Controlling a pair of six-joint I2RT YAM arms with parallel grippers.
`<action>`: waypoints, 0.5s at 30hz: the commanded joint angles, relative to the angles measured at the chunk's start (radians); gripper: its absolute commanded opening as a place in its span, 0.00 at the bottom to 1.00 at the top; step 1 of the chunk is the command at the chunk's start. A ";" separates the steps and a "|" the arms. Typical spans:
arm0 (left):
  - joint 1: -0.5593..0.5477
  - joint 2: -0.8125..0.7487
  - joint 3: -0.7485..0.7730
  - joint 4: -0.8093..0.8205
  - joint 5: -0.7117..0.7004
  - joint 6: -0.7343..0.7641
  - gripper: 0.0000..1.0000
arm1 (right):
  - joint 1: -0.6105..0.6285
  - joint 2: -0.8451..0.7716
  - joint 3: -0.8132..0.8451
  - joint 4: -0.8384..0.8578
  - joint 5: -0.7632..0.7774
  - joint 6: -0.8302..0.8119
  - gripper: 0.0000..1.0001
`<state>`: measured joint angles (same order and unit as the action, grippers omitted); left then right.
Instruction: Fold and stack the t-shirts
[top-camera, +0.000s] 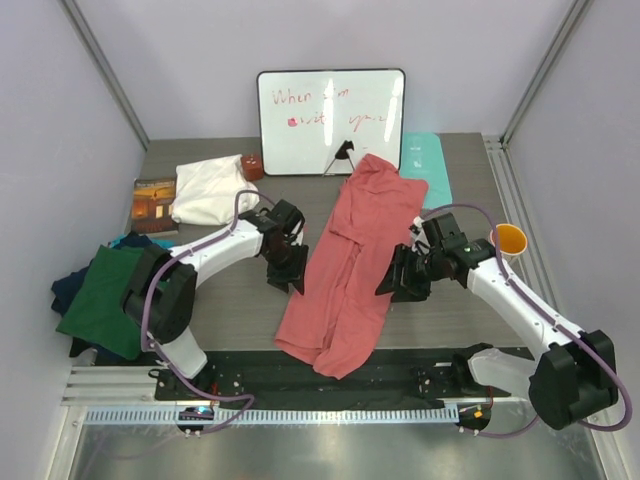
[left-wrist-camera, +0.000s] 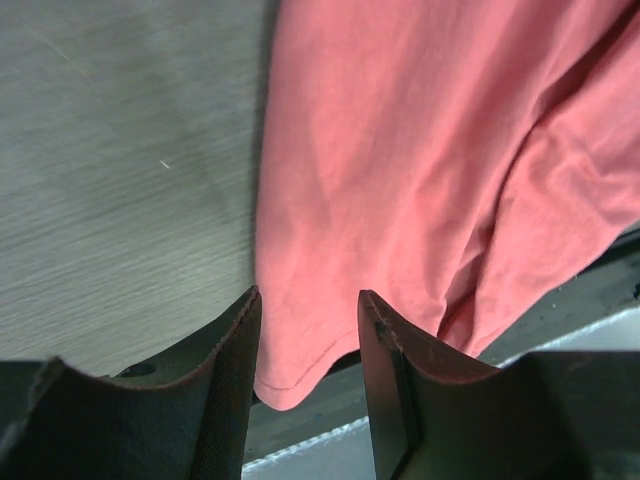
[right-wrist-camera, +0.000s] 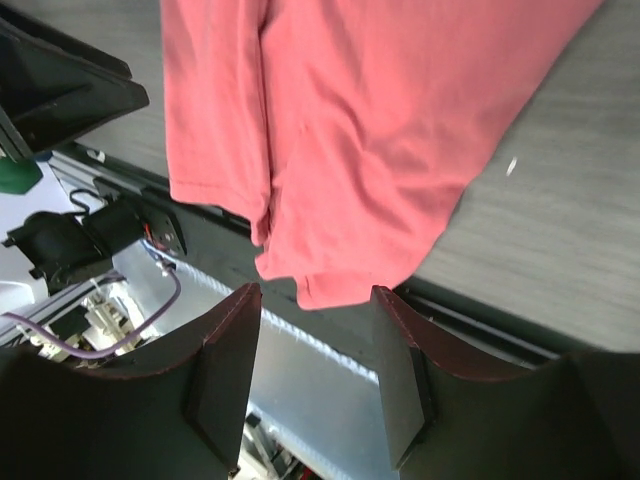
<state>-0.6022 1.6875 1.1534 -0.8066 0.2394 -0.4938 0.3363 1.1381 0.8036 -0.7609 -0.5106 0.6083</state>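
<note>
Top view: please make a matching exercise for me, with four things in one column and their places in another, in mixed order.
Things:
1 pink t-shirt
2 green t-shirt
3 whiteboard
4 orange cup

Places:
a far right side
b middle
c at the back, standing up
d far left side

Pairs: 1-b; 2-d; 3-c; 4-a

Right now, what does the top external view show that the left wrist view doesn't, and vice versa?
Only top external: the whiteboard, dark green t-shirt, white cloth, book, orange cup, pale-teal mat and right gripper. Only left wrist: a close view of the left gripper with jaws open above the salmon-pink t-shirt, near its corner, gripping nothing. Both: that gripper, and that t-shirt lying on the grey table.
</note>
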 joint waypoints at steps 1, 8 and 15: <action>-0.001 -0.080 -0.073 0.057 0.107 -0.017 0.45 | 0.032 -0.047 -0.035 -0.058 -0.006 0.064 0.54; 0.005 -0.186 -0.211 0.043 0.092 -0.041 0.46 | 0.066 -0.100 -0.102 -0.112 0.009 0.061 0.55; 0.013 -0.227 -0.293 0.064 0.132 -0.077 0.48 | 0.121 -0.129 -0.216 -0.087 -0.008 0.093 0.57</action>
<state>-0.5961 1.4887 0.8810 -0.7746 0.3222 -0.5430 0.4248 1.0378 0.6399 -0.8463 -0.5041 0.6651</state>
